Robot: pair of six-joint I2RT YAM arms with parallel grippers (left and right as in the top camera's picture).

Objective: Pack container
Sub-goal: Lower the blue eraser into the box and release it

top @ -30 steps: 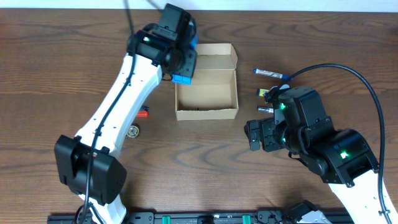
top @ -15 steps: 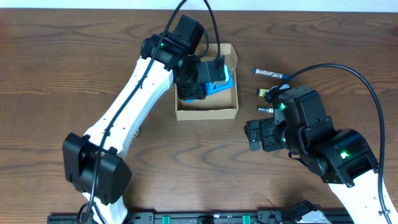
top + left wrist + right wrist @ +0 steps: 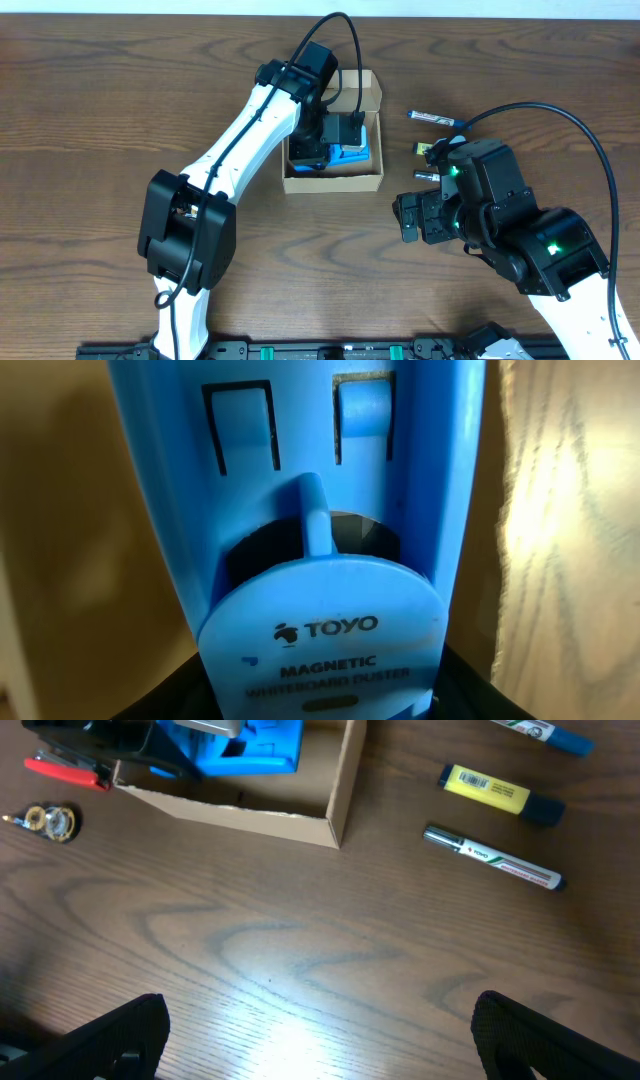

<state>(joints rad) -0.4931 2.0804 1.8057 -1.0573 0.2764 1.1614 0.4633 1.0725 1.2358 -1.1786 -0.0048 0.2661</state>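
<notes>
Cardboard box (image 3: 332, 182) sits open toward the far edge of the bench (image 3: 100, 120), about midway along it, with its lid flap (image 3: 365, 85) folded back on the far side. My left gripper (image 3: 343, 138) is down inside the box, grasping a blue magnetic whiteboard duster (image 3: 352, 156) that stretches across most of the box's width, closer to the near wall. On my left wrist camera the duster fills the frame, and I can read "TOYO" on its round tab.

My right gripper (image 3: 413, 216) hangs over bare wood to the right of the box, nearer my edge of the bench. Its fingers are spread wide with nothing between them.

Three pens lie on the bench to the right of the box, all apart from each other and from it. A blue-capped marker (image 3: 437, 118) is farthest from me, then a yellow highlighter (image 3: 495, 790), then a silver-barrelled marker (image 3: 490, 860).

Off the box's left corner, my right wrist camera shows a small red tool (image 3: 60, 768) and a small brassy round piece (image 3: 50, 820). I cannot tell what either one is.
</notes>
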